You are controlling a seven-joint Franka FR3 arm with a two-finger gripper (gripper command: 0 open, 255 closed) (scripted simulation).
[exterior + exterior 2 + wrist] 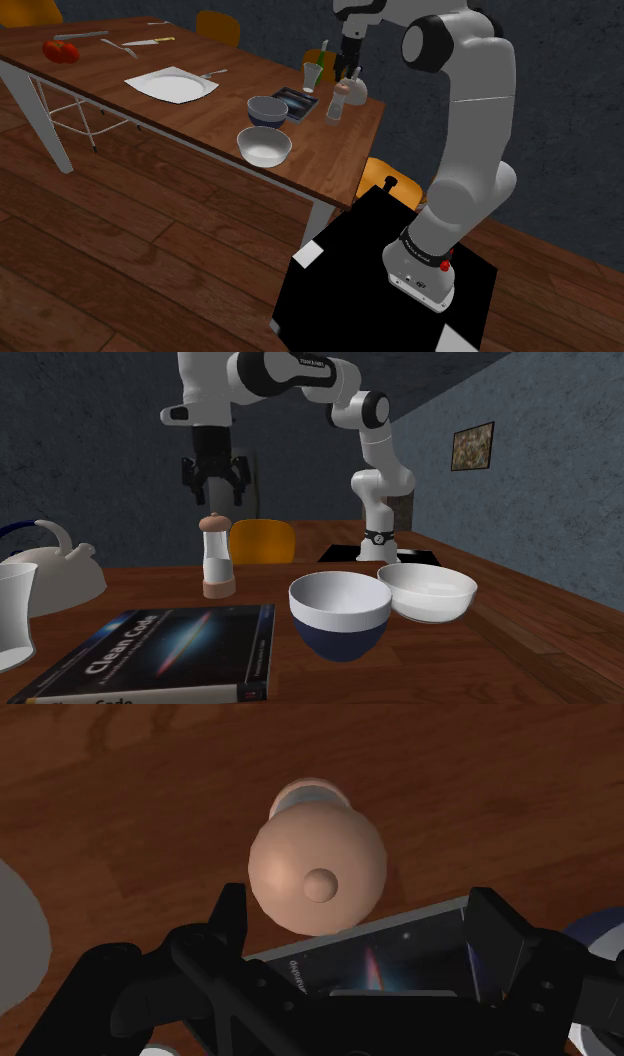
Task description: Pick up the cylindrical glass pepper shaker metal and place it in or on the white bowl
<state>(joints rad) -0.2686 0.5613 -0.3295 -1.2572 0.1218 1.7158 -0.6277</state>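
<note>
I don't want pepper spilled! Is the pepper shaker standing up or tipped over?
Standing up: the pepper shaker rests on its base, knob on top.

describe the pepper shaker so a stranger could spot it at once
At the robot's end of the long wooden table, look under the open black gripper. The pepper shaker stands upright there beside a dark book: tall and slim, whitish body, peach-coloured round knob and base, unlike the low round bowls nearby.

shaker (343,100) near table (210,122) end, beside book (298,102) | back bowl (267,110) beside book (other side) | front bowl (264,146) at table's front edge
</note>
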